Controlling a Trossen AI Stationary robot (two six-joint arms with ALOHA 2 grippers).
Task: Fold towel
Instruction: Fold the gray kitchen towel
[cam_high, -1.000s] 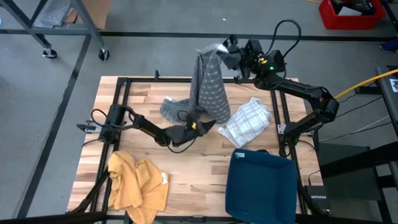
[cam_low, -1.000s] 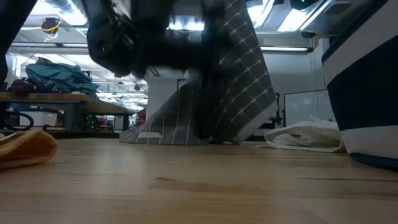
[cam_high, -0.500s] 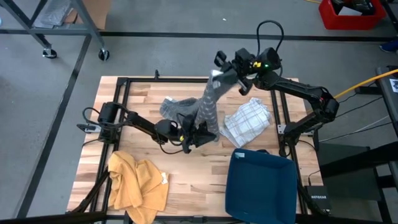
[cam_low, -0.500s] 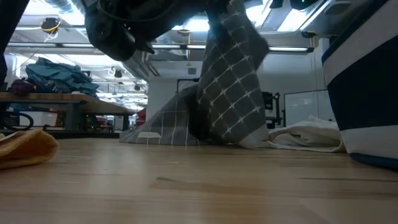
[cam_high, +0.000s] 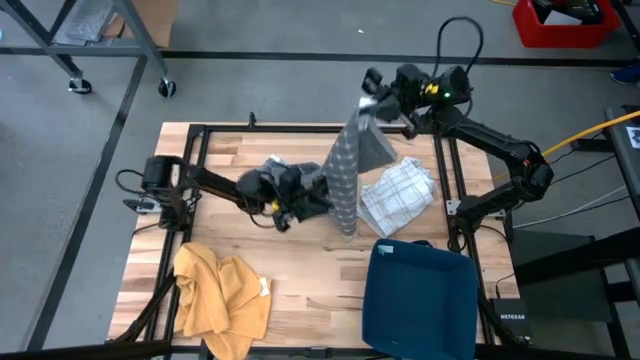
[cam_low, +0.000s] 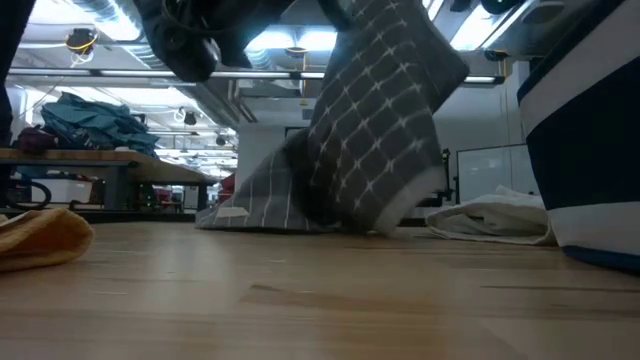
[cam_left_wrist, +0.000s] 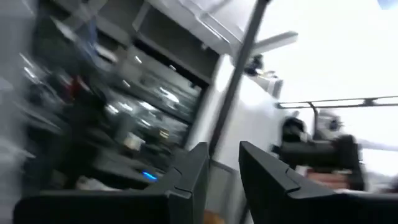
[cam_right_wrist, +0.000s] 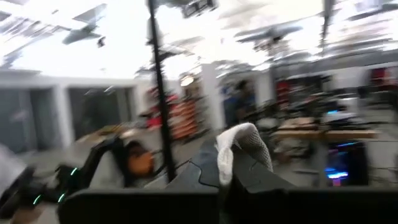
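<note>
Both sets of jaws differ: my right gripper (cam_high: 372, 93) is clamped tight on a corner of the grey checked towel (cam_high: 343, 178), and its wrist view shows a pale fold of cloth pinched between the dark fingers (cam_right_wrist: 205, 168). My left gripper (cam_high: 300, 203) shows a narrow gap between its fingers (cam_left_wrist: 189, 180) in its own wrist view, with only the blurred room in that gap; whether it has cloth in hand I cannot tell, since from above it sits right against the towel's lower part. High view: the right gripper is raised over the far edge of the wooden table (cam_high: 170, 160), and the towel hangs from it in a long band running down toward mid-table, with a bunched part lying on the wood just beside the left gripper. Low view: the towel (cam_low: 375, 120) is a draped grey sheet with a light grid, its foot on the tabletop. White checked cloth (cam_high: 398, 194) lies on the table just right of the towel. Yellow cloth (cam_high: 218, 295) is heaped at the near left corner. Dark blue bin (cam_high: 420, 300) sits at the near right.
</note>
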